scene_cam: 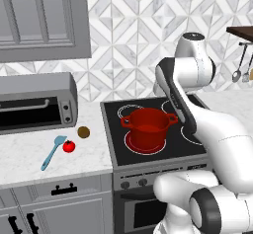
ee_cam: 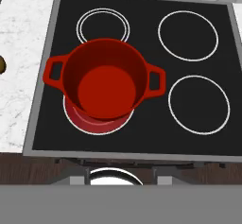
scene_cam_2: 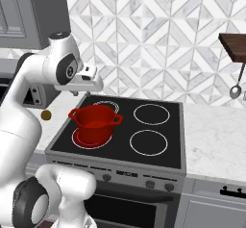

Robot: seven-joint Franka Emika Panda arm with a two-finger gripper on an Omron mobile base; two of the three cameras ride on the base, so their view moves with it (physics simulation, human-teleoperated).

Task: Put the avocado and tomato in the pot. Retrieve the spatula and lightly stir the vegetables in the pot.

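The red pot (scene_cam: 148,127) (scene_cam_2: 94,121) (ee_cam: 104,83) stands empty on the front left burner of the stove. On the marble counter to its left lie the brownish avocado (scene_cam: 83,132) (scene_cam_2: 46,115) (ee_cam: 1,64), the red tomato (scene_cam: 68,146) and the light-blue spatula (scene_cam: 53,152), its blade beside the tomato. My gripper (scene_cam_2: 76,92) hangs high over the stove's left side, just in front of the pot, pointing down. Its fingers are too small here to tell how they stand, and I see nothing in them.
A grey toaster oven (scene_cam: 34,102) sits at the back left of the counter under a wall cabinet (scene_cam: 44,16). Grey metal utensils (scene_cam: 237,75) (scene_cam_2: 235,91) hang under a wooden shelf (scene_cam_2: 233,44) at the right. Three other burners (ee_cam: 188,35) are bare.
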